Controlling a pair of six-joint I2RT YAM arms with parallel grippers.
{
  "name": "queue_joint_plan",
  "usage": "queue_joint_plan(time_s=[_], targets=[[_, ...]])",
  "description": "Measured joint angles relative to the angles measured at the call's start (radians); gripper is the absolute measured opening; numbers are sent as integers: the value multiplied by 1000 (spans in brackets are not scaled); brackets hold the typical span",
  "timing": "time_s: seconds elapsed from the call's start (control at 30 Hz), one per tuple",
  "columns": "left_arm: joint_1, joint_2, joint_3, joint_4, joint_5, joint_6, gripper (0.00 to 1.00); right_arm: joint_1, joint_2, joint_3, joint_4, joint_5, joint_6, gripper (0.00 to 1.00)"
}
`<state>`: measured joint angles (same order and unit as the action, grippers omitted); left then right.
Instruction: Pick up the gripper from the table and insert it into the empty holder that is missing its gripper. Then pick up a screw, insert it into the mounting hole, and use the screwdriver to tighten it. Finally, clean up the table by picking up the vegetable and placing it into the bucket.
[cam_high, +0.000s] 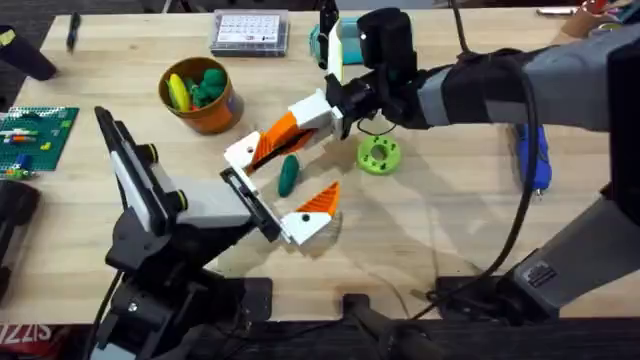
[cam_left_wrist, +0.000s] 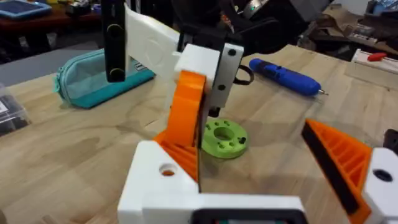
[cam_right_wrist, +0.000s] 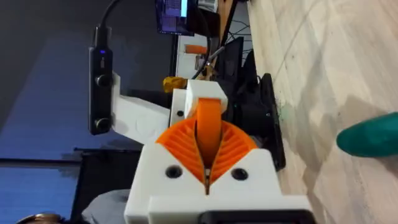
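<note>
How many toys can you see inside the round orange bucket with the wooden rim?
3 in the orange bucket: a yellow toy on the left side in the overhead view, a green toy next to it on the right, and a bit of a red one between them. More may be hidden underneath them.

Dark green vegetable (cam_high: 288, 174) lies on wood beside the orange-white gripper (cam_high: 268, 143).

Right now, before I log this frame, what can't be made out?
Overhead: the screwdriver, one end hidden behind the right arm's grey sleeve.
Right wrist: the vegetable, cut off by the picture's edge.
Left wrist: whether the gripper is seated in the holder; the picture's edge cuts off the joint, and overhead it is too small.
</note>
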<state>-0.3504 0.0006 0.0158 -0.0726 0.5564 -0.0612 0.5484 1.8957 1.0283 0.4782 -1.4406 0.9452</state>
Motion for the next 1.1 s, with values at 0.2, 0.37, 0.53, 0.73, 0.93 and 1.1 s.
queue_joint_plan(time_s=[0.2,0.37,0.53,0.73,0.93,1.1], targets=[[0,0,0,0,1,1,991,0,0,0,-3,-4,0,86],[-1,0,0,0,24,1,991,9,0,0,-6,-8,-3,193],[-1,0,0,0,45,0,991,29,0,0,-5,-40,9,323],[-6,0,0,-1,87,0,991,12,0,0,6,-82,26,570],[-9,0,0,-2,113,0,991,6,0,0,8,-76,33,992],[-9,0,0,-2,114,0,991,0,0,0,7,-38,35,993]])
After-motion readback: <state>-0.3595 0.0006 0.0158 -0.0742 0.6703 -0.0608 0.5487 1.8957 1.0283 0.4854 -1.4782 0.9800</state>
